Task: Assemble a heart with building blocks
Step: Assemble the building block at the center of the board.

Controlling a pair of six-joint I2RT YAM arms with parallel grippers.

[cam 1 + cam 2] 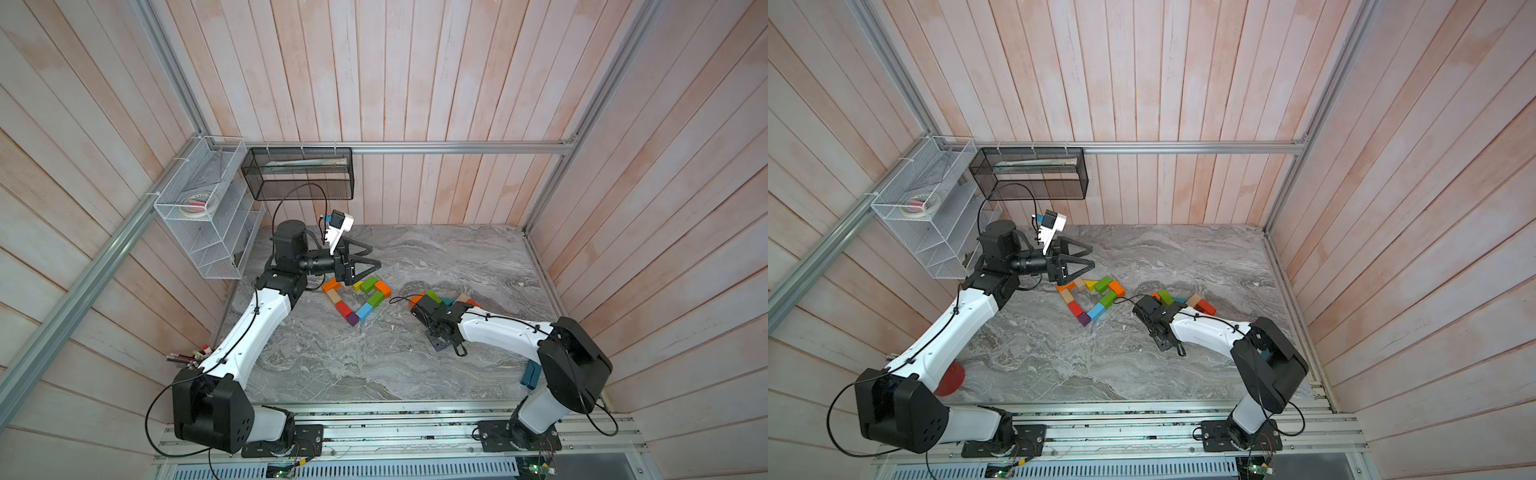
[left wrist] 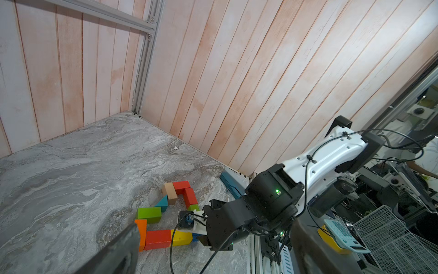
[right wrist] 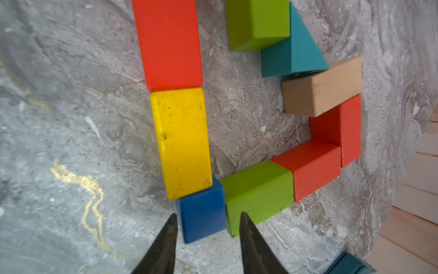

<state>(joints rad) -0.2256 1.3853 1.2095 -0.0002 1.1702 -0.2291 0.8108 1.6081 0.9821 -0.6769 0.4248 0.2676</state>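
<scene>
- Blue cube (image 3: 201, 213): rests on the table (image 1: 374, 365) as the corner piece of a block loop (image 1: 433, 296). One face touches a yellow brick (image 3: 182, 142); the adjoining face touches a green brick (image 3: 258, 192). The loop lies at 3 o'clock from the table centre.
- Right gripper (image 3: 208, 215): fingers are parted slightly wider than the cube, with one tip on each side. A gap shows on the green-brick side, so nothing appears clamped.
- Hazard: one fingertip overlaps the corner of the green brick. A sideways or tilted retreat would likely drag that brick or the cube and open the corner joint. A straight lift looks safest.
- Heart outline (image 1: 343, 308): a second group of building blocks at 9 o'clock from the loop, near the table centre. Its point is a purple cube (image 1: 352, 318) at 6 o'clock.
- Left gripper (image 1: 376, 257): fingers are spread fully and hold nothing. It hovers at 12 o'clock over the outline.
- Hazard: a descent with fingers this wide could knock blocks on the far edge of the outline out of line.
- Hazard: a slack cable (image 1: 400, 297) from the right wrist loops towards an orange brick (image 1: 383, 288). Arm travel could sweep it across that brick.
- Markings: no brand, label or lettering is legible on any block, arm or the dark-blue bars (image 1: 532, 374). The key legends on a calculator (image 2: 343, 233) are too small to read.
</scene>
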